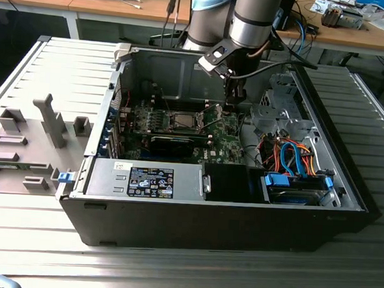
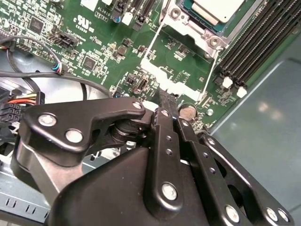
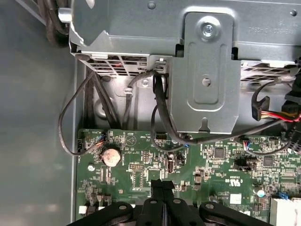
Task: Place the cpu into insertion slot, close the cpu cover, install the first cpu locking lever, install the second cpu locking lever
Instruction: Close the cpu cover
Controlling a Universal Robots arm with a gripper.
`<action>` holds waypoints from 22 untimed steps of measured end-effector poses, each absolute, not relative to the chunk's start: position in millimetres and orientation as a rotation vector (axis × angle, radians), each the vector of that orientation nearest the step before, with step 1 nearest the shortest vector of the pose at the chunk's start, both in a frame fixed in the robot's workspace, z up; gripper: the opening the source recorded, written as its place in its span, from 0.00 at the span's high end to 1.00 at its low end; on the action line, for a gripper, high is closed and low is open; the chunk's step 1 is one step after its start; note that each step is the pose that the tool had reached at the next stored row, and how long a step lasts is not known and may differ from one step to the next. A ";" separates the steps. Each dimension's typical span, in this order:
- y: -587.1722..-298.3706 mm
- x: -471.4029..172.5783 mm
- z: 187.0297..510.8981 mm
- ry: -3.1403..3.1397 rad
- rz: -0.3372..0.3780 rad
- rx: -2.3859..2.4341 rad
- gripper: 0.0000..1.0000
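The gripper, shut on nothing, hangs near the raised cpu cover's edge. The cpu sits in the insertion slot, open board around.

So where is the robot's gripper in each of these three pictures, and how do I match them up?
Exterior view: the gripper hangs inside the computer case, at the exterior view's right of the cpu.
Second wrist view: the black gripper, shut, tips close by the coin battery.
First wrist view: gripper tips over the green board, the coin battery further off.
Shared landmark: that round silver battery.
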State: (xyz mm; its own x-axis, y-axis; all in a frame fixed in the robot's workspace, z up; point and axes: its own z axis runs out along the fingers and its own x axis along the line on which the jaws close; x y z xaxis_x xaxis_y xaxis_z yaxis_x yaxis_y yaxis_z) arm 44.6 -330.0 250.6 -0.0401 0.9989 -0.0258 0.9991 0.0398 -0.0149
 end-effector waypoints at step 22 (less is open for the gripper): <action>-330.0 32.0 241.2 2.270 -0.049 2.171 0.89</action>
State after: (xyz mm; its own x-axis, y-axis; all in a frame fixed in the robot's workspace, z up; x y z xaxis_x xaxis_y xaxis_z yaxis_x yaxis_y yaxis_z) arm 32.0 -330.0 241.2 -0.0451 0.9988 -0.0215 0.9988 0.0446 -0.0225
